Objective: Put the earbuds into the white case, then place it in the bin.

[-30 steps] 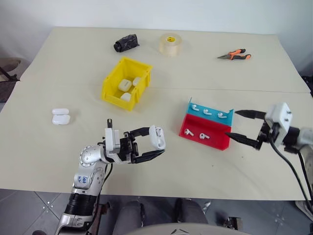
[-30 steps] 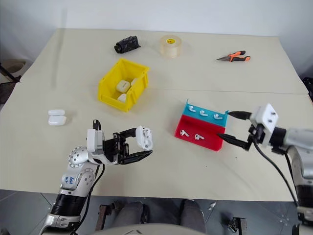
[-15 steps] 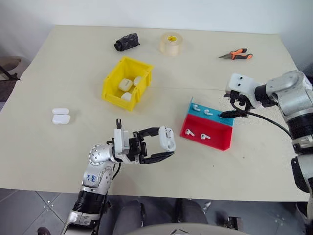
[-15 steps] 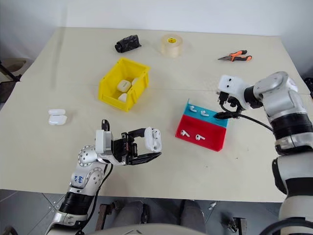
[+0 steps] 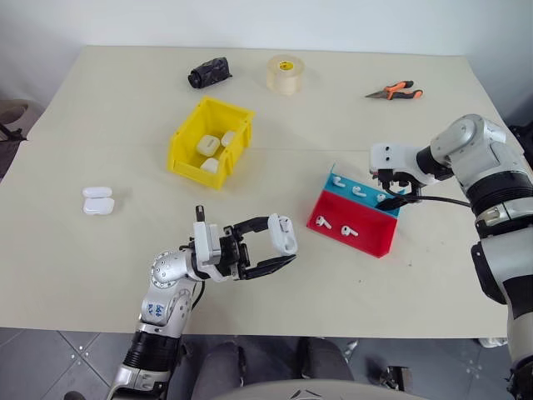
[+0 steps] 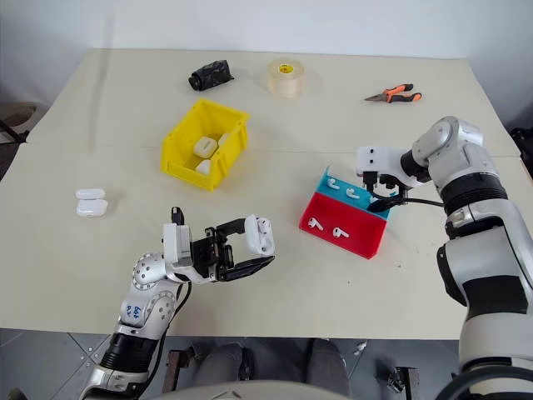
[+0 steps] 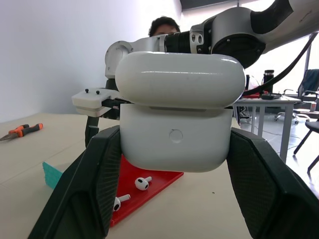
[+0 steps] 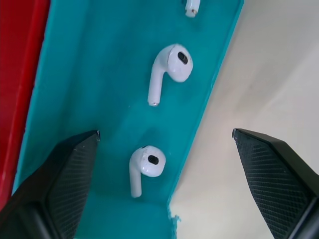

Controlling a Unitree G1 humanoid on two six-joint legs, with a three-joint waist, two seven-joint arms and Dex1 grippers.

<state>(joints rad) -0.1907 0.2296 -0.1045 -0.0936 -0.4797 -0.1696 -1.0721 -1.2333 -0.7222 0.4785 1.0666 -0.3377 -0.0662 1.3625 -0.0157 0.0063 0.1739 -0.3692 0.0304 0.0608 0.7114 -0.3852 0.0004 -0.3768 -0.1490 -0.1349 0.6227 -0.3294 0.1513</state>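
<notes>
My left gripper [image 5: 281,242] hangs above the table's near edge, shut on a white case [image 5: 285,236] held upright between its fingers [image 7: 94,174]. To the right, my right gripper [image 5: 391,190] points down, open, over the far end of the teal tray [image 8: 99,74]. One white earbud lies between its spread fingers. Two more earbuds [image 5: 323,222] [image 5: 348,231] rest in the red tray [image 5: 371,243] beside it. The yellow bin [image 5: 185,137] stands at the middle left with several white cases inside.
Another white case [image 5: 97,201] lies on the table at the left. Along the far edge sit a black bundle [image 5: 208,72], a tape roll [image 5: 285,73] and orange-handled pliers [image 5: 390,89]. A person [image 7: 164,24] shows behind the table.
My right arm has swung in from the table's right side to above the teal tray and tipped its gripper downward. The left gripper has moved a little to the right with the case.
</notes>
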